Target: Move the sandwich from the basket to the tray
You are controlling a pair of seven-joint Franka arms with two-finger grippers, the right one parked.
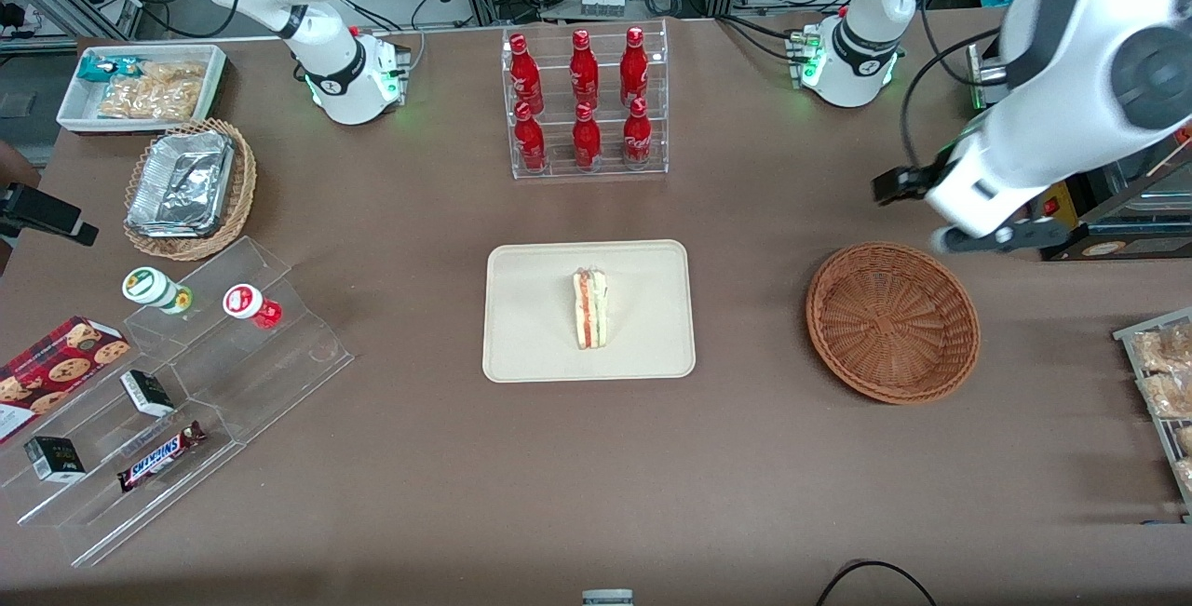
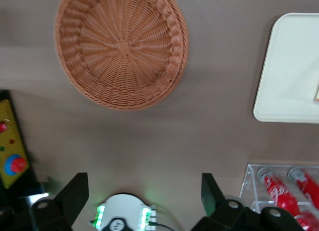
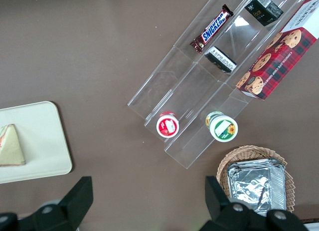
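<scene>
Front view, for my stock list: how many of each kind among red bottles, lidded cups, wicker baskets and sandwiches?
Red bottles in the clear rack: 6
Lidded cups: 2
Wicker baskets: 2
Triangular white-bread sandwich: 1
Total: 11
The left gripper, open, hangs above the table.

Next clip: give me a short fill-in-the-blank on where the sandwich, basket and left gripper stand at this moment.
1. The sandwich lies on the ____.
2. The reddish-brown basket holds ____.
3. The gripper hangs above the table with its fingers ____, holding nothing.
4. The clear rack farther from the front camera than the tray holds ____ red bottles.

Missing words: tray; nothing; open; six
</scene>
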